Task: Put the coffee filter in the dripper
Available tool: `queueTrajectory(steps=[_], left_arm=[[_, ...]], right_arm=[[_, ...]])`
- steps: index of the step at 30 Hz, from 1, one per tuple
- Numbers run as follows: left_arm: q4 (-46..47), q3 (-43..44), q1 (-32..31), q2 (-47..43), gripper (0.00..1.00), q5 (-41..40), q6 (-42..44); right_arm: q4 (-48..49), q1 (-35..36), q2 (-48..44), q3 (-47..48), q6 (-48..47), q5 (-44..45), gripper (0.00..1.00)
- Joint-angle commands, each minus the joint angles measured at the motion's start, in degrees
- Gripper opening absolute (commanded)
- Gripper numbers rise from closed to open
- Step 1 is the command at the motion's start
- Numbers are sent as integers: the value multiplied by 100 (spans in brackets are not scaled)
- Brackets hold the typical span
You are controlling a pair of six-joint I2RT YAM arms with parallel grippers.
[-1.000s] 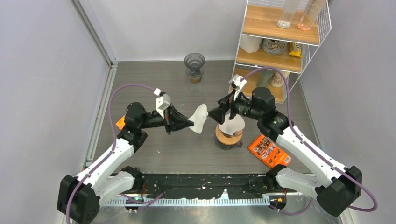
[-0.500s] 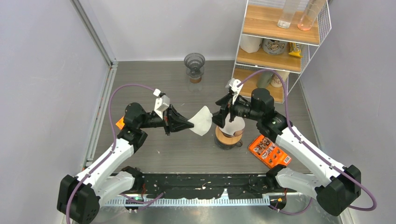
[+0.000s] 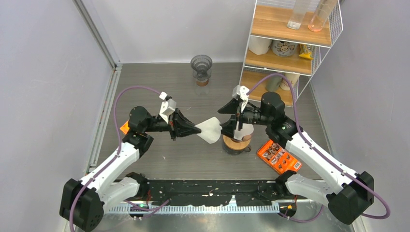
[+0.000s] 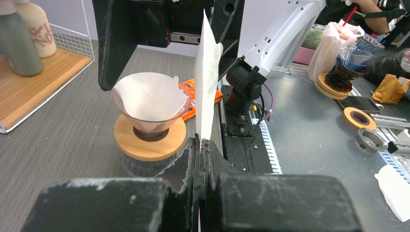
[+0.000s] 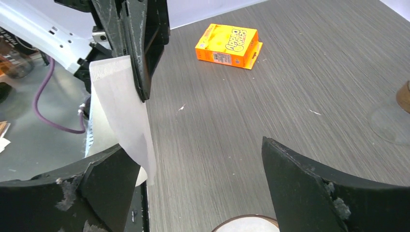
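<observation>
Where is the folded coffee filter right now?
Top view: the folded coffee filter hangs mid-air, pinched in the left gripper, just left of the dripper, its far edge at the open right gripper.

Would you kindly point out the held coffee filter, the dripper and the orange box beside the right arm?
coffee filter (image 3: 209,130), top external view, middle of the paper.
dripper (image 4: 129,140), left wrist view, wooden collar.
orange box (image 3: 279,156), top external view, top face.
</observation>
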Motion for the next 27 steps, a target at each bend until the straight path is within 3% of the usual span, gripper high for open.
queueTrajectory(steps=[1, 8, 17, 27], left_arm=[[465, 84, -50, 10, 0, 154, -137], [679, 137, -115, 105, 0, 189, -270], [1002, 208, -124, 281, 0, 101, -471], [1141, 250, -124, 426, 0, 163, -560]], right_arm=[[604, 5, 121, 27, 402, -464, 97], [829, 108, 436, 102, 644, -674, 100], [904, 388, 673, 178, 624, -947, 92], [1426, 489, 484, 8, 906, -893, 75]])
